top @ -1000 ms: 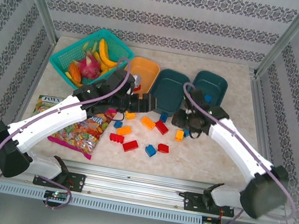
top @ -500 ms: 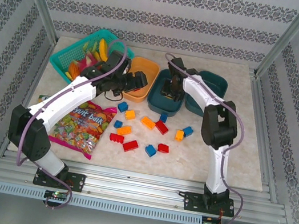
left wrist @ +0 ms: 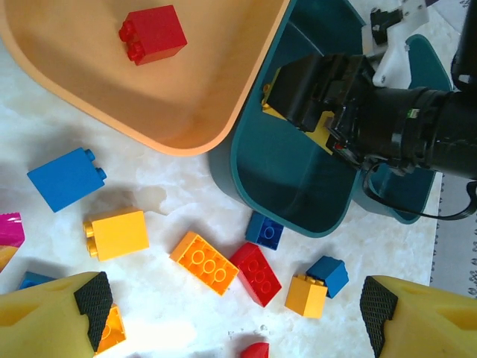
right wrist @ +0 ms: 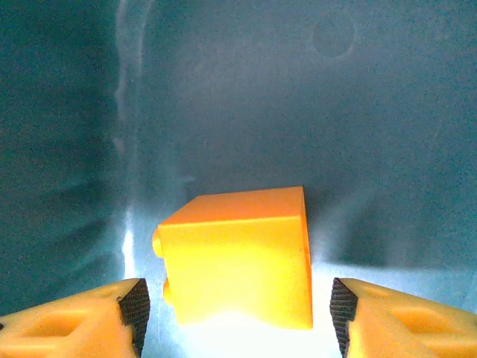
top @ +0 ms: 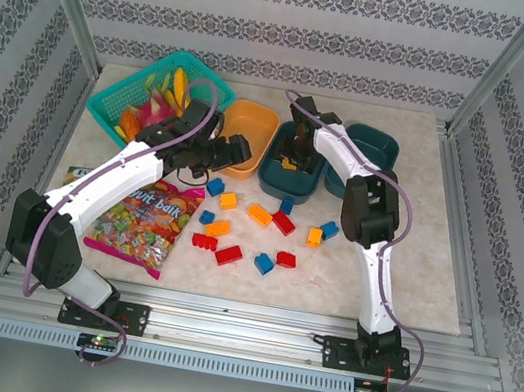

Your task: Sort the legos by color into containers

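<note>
Pale marbled table (top: pixel 414 253); loose legos (top: pixel 258 216) lie mid-frame beside a candy bag (top: pixel 141 220), under the spread-open left gripper (left wrist: pixel 235 307). Farther up, the orange tub (top: pixel 255 119) holds a red brick (left wrist: pixel 153 33). In the middle teal tub (left wrist: pixel 291 179), a yellow brick (right wrist: pixel 238 257) sits between the right gripper's (right wrist: pixel 238 298) released fingers. Patterned walls (top: pixel 291 29) stand behind.

A robot test cell in a lab. Aluminium rails (top: pixel 238 329) frame a marble-look surface (top: pixel 432 267), boxed in by patterned wall panels (top: pixel 293 19).
</note>
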Robot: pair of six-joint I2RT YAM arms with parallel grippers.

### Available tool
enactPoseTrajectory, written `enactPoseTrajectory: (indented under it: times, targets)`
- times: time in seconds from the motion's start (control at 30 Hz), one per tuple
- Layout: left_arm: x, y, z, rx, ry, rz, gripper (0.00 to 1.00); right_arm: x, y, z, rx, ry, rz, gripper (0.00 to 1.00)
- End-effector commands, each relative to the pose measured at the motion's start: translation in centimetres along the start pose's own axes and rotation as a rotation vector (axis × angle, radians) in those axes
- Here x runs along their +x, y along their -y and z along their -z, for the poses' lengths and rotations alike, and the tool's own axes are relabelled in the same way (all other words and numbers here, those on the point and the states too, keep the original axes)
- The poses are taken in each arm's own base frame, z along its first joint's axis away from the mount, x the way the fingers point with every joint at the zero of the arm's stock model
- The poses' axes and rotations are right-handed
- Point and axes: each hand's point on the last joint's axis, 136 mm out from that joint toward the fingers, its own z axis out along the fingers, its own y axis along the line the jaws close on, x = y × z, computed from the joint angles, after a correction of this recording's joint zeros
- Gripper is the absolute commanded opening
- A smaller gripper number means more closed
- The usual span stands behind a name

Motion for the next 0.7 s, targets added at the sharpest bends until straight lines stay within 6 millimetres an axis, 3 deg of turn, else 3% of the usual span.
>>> enactPoseTrajectory:
  times: [0.0,0.17,0.27,0.4,0.5,0.67]
  targets:
    - [-0.1,0.1,1.6,0.017,0.021,0.012,0.89,-1.1,-2.0,6.1,-0.063,0.092,0.024,0.67]
    - [1.2,-1.5,2.8,-0.027,0.004,0.030,0.88,-0.6,-3.5,13.0,-0.129,0.224,0.087,0.67]
    - [2.8,-3.9,3.5,-0.113,-0.020,0.090,0.86,1.4,-4.2,16.3,-0.175,0.301,0.161,0.67]
    - [6.4,-8.1,3.8,-0.238,-0.077,0.263,0.81,6.7,-5.3,18.2,-0.313,0.359,0.277,0.69]
    - [9.3,-10.4,3.8,-0.293,-0.099,0.412,0.77,12.1,-6.5,18.5,-0.481,0.371,0.398,0.71]
    - [13.1,-13.0,3.0,-0.368,-0.106,0.644,0.70,20.6,-6.3,18.2,-0.643,0.388,0.579,0.75]
